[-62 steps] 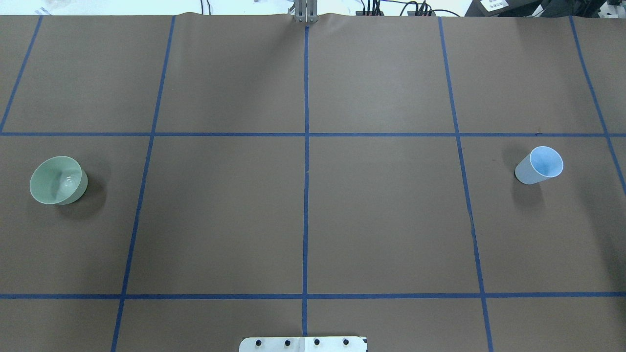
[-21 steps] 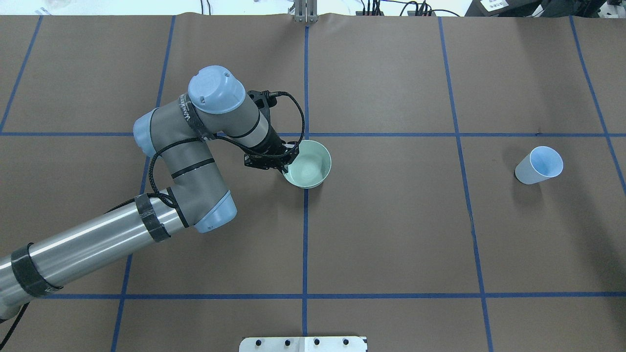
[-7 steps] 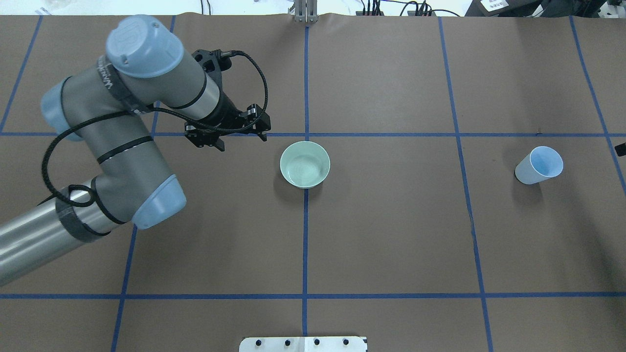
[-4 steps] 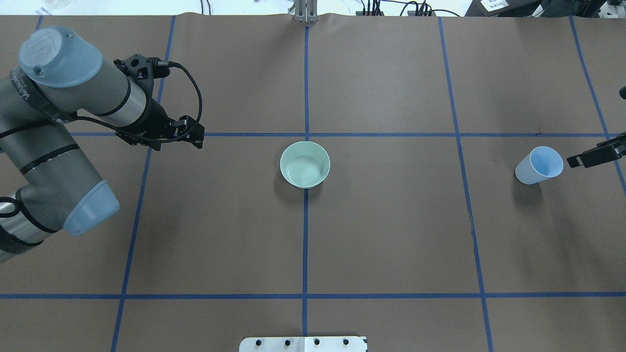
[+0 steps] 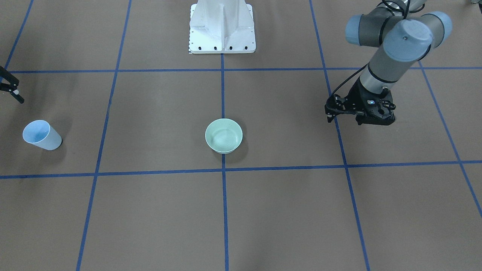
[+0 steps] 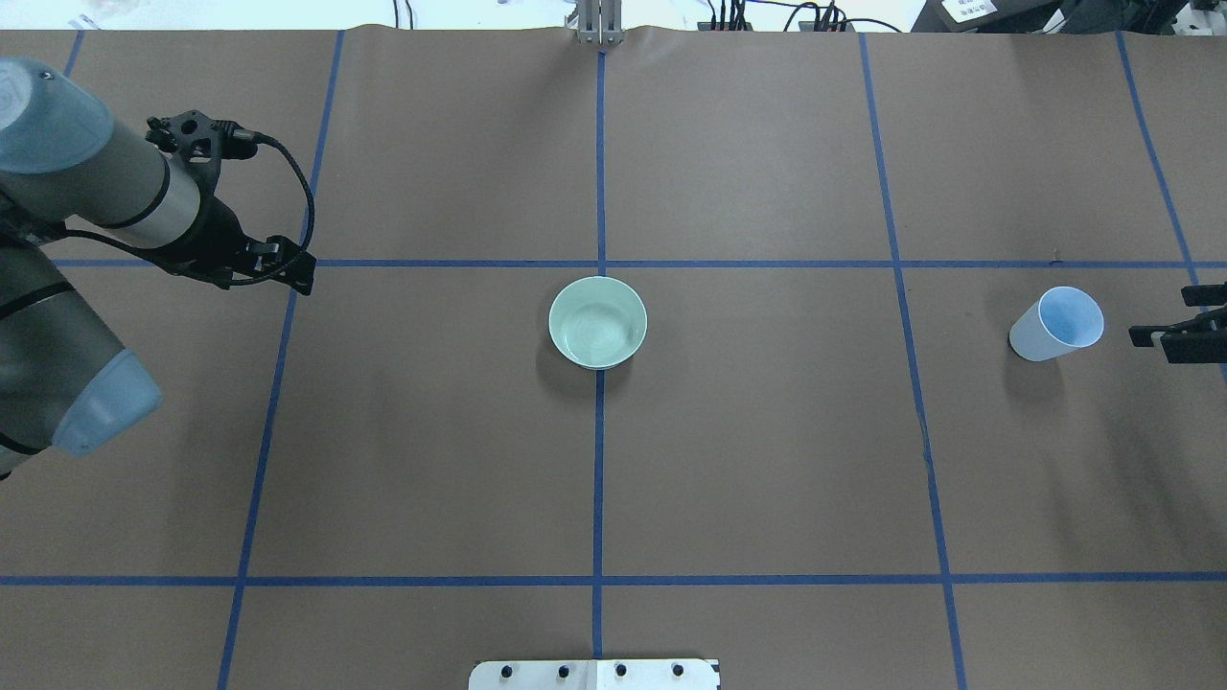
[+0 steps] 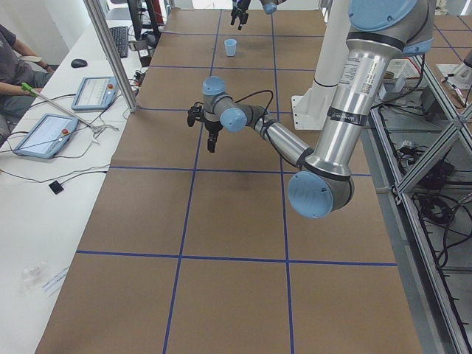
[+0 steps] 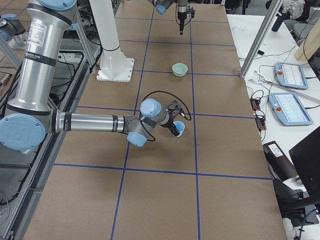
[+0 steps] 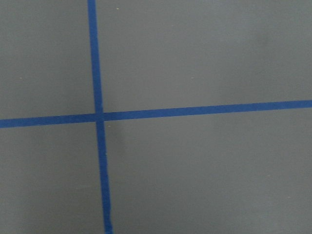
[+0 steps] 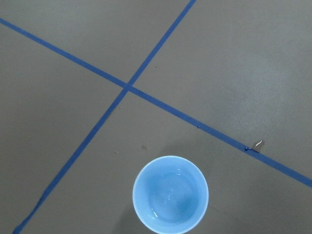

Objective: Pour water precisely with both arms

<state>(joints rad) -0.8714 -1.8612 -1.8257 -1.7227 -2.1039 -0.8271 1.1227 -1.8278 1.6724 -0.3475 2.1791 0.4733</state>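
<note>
Water (image 10: 169, 195): faint whitish glints inside the pale blue plastic cup (image 6: 1054, 324), close to the right fingers.
Cup: upright on the brown paper worktop (image 6: 767, 460), mouth up. It is near the right fingers but apart from them, on their side toward the worktop's middle. The right wrist view looks straight down into it.
Right fingers (image 6: 1165, 316): spread and released, grasping nothing.
Right arm (image 8: 90, 121): grey tube with light blue joint caps, stretched low over the worktop, wrist beside the cup.
Bowl: a pale green round bowl (image 6: 598, 323) sitting on the central line of the blue tape lines (image 6: 599, 479). It is well apart from both pairs of fingers and roughly between them.
Left fingers (image 6: 292, 268): spread and released, empty, over a crossing of tape lines, farthest from the cup.
Left arm (image 6: 144, 201): grey with blue caps and a looped black cable.
Pedestal: a white metal pedestal (image 5: 222, 26), well apart from both pairs of fingers.
</note>
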